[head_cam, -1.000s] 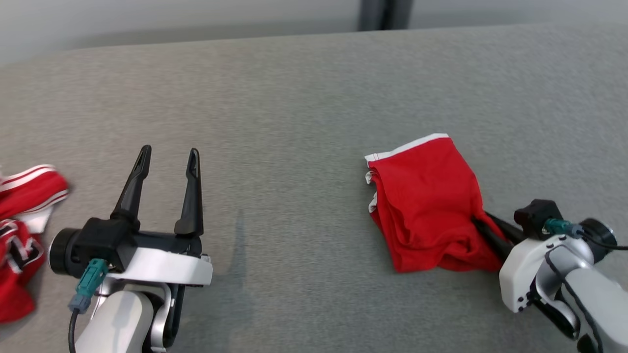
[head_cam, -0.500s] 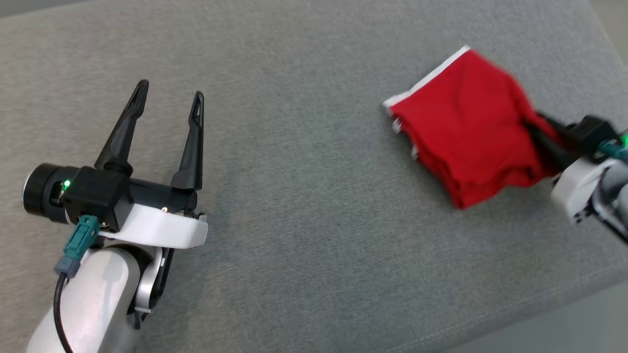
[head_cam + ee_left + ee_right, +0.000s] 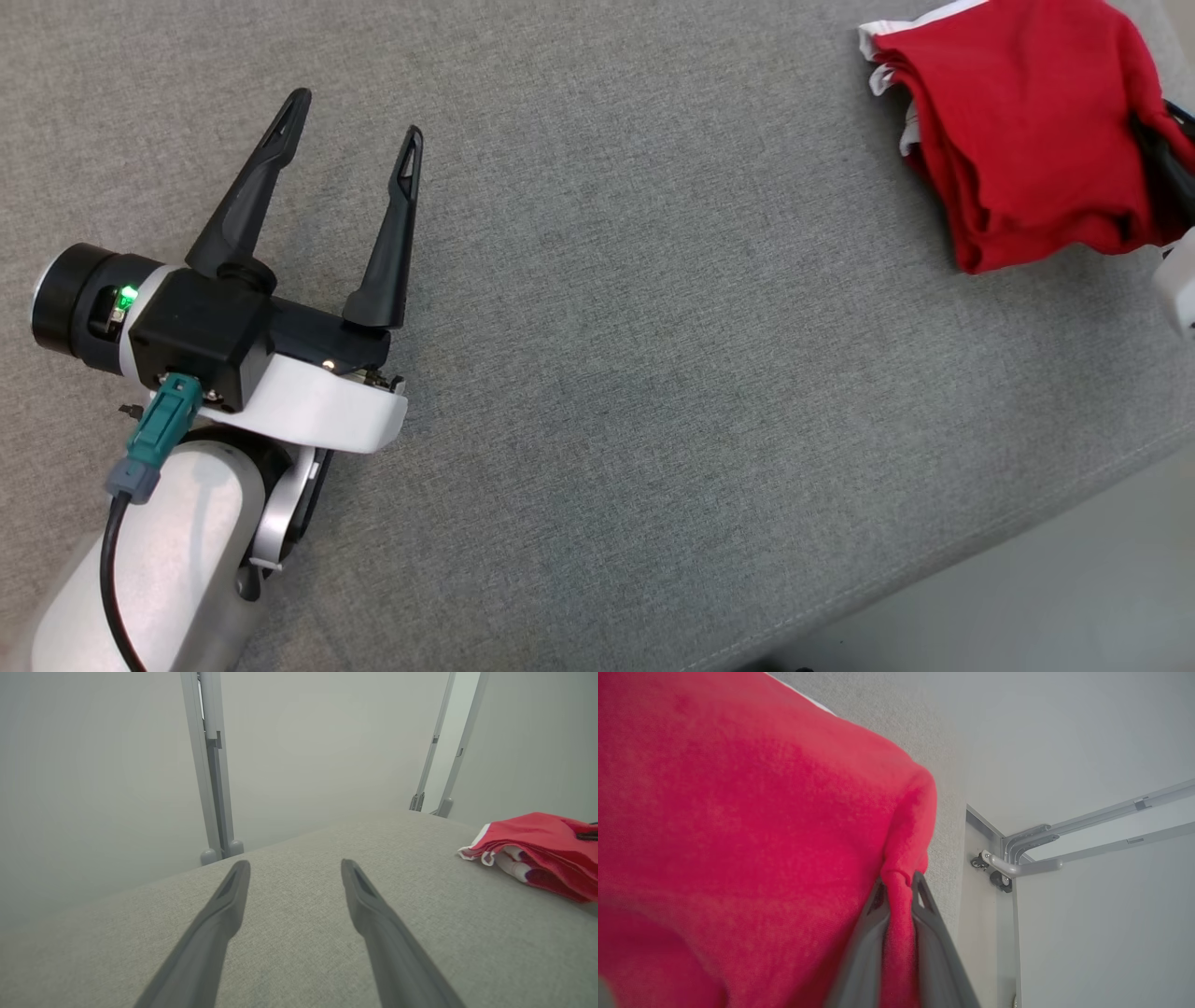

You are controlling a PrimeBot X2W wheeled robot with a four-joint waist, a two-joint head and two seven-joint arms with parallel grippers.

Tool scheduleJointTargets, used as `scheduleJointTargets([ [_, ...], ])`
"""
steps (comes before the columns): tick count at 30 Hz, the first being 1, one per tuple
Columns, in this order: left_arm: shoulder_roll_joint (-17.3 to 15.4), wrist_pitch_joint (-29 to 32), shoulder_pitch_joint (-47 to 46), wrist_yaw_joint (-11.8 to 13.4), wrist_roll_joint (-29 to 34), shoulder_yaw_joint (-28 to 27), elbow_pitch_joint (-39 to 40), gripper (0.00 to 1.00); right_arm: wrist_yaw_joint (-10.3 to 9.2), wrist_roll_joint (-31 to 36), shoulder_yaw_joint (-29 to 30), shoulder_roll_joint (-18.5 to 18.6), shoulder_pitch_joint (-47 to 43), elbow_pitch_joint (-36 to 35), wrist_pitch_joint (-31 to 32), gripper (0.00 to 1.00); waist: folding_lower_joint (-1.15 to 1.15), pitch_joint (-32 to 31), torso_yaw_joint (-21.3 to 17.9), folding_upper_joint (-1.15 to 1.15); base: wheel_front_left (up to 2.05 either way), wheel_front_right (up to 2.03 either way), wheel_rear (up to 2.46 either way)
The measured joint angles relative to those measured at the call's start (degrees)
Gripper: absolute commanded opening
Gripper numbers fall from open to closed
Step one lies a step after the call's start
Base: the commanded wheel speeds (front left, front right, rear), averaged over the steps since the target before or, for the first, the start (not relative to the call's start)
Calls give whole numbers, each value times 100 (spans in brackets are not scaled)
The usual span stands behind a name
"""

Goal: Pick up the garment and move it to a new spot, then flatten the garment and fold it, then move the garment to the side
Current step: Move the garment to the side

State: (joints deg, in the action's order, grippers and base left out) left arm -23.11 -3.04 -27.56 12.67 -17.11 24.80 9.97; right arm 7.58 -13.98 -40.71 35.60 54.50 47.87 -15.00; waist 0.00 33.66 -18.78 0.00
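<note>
— What's on the left?
— The left gripper (image 3: 356,112), fingers spread wide and empty, over the grey table (image 3: 653,327).
— And the garment (image 3: 1027,121)?
— Far right, folded, near the table's edge. The right gripper (image 3: 899,879) pinches one fold. Since a second ago the head camera has swung, and the garment is farther from the left gripper.

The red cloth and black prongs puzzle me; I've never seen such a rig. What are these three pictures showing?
It is a two-armed robot at a grey padded table. The top-down picture comes from a camera on its head; the other two come from cameras on its wrists, each looking along that arm's own jaws. The left jaws stand open above the table, holding nothing. The right jaws are shut on an edge of a folded red garment with white trim, near the table's right end.
</note>
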Motion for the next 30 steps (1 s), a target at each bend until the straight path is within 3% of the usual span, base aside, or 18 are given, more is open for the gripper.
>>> scheduleJointTargets([
  [1,-3,7,-5,-1,0,8,8,100,0,18,83,-40,-7,86,-3,5,0,27,2,0,0,0,0],
  [3,-30,26,-39,-4,0,9,16,100,0,14,268,-131,-65,264,-15,77,0,54,15,0,0,0,0],
  [4,-41,27,-60,-9,0,8,24,100,0,11,350,-182,-97,393,-15,100,0,60,24,0,0,0,0],
  [15,-56,-59,32,21,-89,-14,-107,100,0,-378,1644,-583,-629,542,-15,100,0,-210,29,0,0,0,0],
  [24,56,-360,662,257,-372,-176,-341,100,-1,-556,3205,-983,-1766,-770,-15,100,0,-915,39,0,0,0,0],
  [30,100,-550,1110,380,-555,-291,-492,100,-2,-506,3977,-1475,-2494,-1773,-15,100,0,-1444,178,0,0,0,0],
])
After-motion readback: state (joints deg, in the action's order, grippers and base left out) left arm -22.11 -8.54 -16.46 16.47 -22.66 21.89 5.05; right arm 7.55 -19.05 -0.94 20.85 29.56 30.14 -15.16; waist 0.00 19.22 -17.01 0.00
